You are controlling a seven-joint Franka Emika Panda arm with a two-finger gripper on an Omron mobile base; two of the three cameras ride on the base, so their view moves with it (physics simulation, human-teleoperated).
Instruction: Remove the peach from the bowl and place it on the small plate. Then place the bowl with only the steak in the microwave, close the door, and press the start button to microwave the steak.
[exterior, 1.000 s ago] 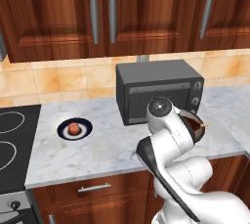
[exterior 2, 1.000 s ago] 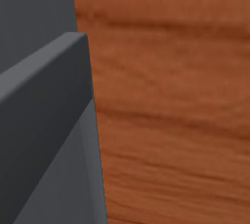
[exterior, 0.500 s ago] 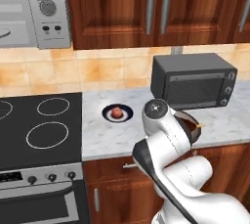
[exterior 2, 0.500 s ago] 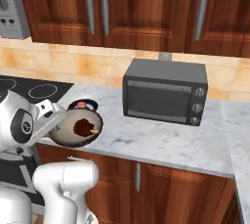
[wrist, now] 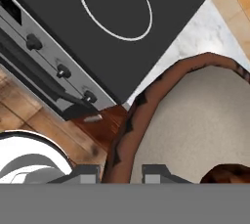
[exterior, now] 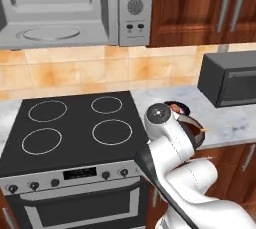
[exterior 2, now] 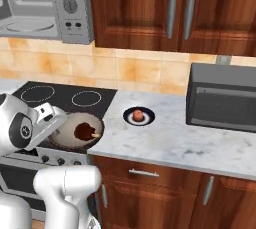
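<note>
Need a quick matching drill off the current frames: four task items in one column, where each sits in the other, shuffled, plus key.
Items:
1. peach
2. steak
3. bowl
4. microwave

Places:
A. mounted above the stove, cavity open to view
B. inside the bowl
C. on the small plate on the counter
D. held up by its rim between the fingers, at the stove's front right corner

Pairs: 1-C, 2-B, 3-D, 4-A
</note>
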